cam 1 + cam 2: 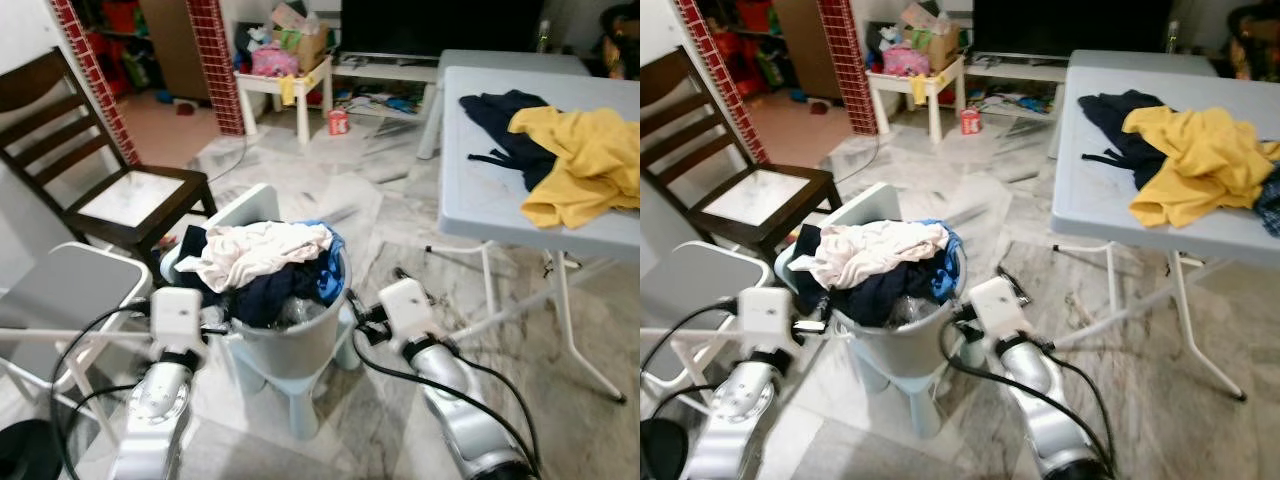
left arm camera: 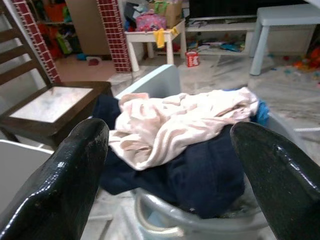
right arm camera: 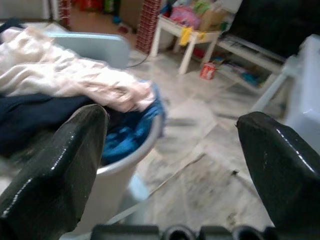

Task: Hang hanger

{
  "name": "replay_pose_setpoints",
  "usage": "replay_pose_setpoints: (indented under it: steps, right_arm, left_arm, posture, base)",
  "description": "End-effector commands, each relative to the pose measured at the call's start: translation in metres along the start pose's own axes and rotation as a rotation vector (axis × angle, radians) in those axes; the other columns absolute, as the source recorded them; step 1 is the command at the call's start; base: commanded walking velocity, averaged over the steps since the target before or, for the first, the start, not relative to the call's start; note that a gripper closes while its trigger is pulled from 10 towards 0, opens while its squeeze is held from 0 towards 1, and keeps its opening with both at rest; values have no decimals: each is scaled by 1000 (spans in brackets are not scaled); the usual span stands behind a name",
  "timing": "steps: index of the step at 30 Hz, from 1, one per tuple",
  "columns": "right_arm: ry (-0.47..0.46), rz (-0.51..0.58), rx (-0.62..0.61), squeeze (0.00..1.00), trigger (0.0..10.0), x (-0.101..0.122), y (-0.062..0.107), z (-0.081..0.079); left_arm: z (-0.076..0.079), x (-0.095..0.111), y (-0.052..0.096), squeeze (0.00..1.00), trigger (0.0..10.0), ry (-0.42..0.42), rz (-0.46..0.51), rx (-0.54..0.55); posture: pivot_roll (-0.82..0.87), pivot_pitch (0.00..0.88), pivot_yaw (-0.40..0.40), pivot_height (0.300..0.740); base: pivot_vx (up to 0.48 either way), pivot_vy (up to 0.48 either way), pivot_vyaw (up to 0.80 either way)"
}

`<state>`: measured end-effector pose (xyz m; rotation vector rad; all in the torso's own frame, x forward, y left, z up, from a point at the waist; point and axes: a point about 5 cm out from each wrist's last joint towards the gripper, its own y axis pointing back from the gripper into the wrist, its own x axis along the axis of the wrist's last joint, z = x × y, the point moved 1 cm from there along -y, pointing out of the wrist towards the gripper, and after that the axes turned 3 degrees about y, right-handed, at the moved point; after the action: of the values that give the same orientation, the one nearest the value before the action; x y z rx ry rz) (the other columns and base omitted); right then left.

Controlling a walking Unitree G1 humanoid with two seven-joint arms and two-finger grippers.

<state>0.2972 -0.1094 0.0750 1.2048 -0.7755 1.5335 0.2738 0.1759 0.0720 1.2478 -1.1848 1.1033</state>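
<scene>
currently both grippers are being held spread and gripping nothing: the left gripper [image 2: 170, 165] is being aimed at the laundry basket [image 1: 290, 345] from its left flank, the right gripper [image 3: 172, 150] from its right flank, seemingly so that the basket is bracketed between them. a pale pink garment [image 1: 265, 250] is being carried on top of dark clothes [image 2: 200, 175] heaped above the rim. outward, a dark wooden chair [image 1: 110, 190] is standing to the robot's left, and a folding table [image 1: 500, 190] to its right is being used for a yellow shirt [image 1: 580, 160]. no hanger can be made out, so the task's object is judged not yet located.
</scene>
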Motion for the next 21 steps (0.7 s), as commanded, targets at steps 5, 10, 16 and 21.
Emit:
replay_pose_setpoints:
  steps: [5,10,16,21]
  right_arm:
    - [-10,35,21,0,10000,9,-3,-11]
    - [-13,35,20,0,10000,9,-3,-11]
    - [-12,35,14,0,10000,9,-4,-10]
    - [-10,33,11,0,10000,8,-3,-10]
  left_arm:
    - [-11,1,2,0,10000,-12,1,19]
    - [-10,1,2,0,10000,-14,-1,14]
    - [-9,2,1,0,10000,-14,3,8]
    - [-9,2,0,0,10000,-15,2,5]
  posture:
    - [-77,0,36,740]
    - [-76,0,38,740]
    - [-78,0,43,740]
    - [-80,0,46,740]
  base:
    - [276,0,0]
    - [277,0,0]
    - [301,206,0]
    - [300,259,0]
